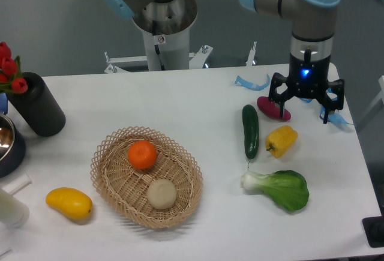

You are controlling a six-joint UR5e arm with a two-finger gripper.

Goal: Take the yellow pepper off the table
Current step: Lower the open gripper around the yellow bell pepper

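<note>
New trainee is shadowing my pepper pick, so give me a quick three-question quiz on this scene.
1. True or false: the yellow pepper lies inside the wicker basket.
2. What lies directly left of the pepper? A) cucumber B) orange C) mango
3. Fill in: the gripper hangs over the table with fingers spread, holding ____.

Key: 1 false, it lies on the table; 2 A; 3 nothing.

Even, soft overhead light with faint shadows on the table (198,102), slightly soft focus throughout, no harsh glare
</note>
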